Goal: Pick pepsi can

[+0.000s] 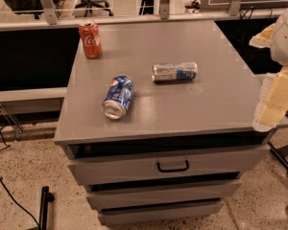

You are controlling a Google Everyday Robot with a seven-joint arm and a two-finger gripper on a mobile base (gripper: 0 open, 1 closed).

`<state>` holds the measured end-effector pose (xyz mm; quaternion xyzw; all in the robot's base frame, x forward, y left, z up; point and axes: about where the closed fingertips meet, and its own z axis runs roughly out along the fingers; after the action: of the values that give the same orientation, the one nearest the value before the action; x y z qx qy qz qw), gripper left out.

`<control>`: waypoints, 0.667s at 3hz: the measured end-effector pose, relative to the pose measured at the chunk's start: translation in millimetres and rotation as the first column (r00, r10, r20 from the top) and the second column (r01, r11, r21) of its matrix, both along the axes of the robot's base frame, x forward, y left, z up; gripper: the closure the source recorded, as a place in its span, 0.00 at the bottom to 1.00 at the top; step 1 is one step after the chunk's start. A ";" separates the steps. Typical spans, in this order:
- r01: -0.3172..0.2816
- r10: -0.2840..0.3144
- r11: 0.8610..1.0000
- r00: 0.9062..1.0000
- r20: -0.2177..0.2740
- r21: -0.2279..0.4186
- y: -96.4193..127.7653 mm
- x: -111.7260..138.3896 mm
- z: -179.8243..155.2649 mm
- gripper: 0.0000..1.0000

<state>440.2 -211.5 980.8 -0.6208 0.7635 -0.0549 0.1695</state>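
Observation:
The pepsi can (118, 97) is deep blue with a round logo and lies on its side on the left front part of the grey cabinet top (221, 99), its silver end toward the front edge. My gripper (274, 99) shows as cream-coloured blocks at the right edge of the view, beside the cabinet's right front corner and far to the right of the pepsi can. Nothing is seen in it.
A slim silver-and-blue can (175, 72) lies on its side near the middle of the top. A red cola can (90, 40) stands upright at the back left. Drawers (173, 166) are below the top. Railings and office chairs stand behind.

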 end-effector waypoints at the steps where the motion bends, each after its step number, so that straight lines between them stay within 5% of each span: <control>1: -0.133 0.138 0.988 0.989 0.057 -0.074 17.4 17.4 3.8 0.00; 2: -0.340 0.355 0.923 0.933 0.057 -0.182 46.2 42.8 -0.9 0.00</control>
<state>483.0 -165.3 979.8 -0.7554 0.6255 -0.1162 0.1567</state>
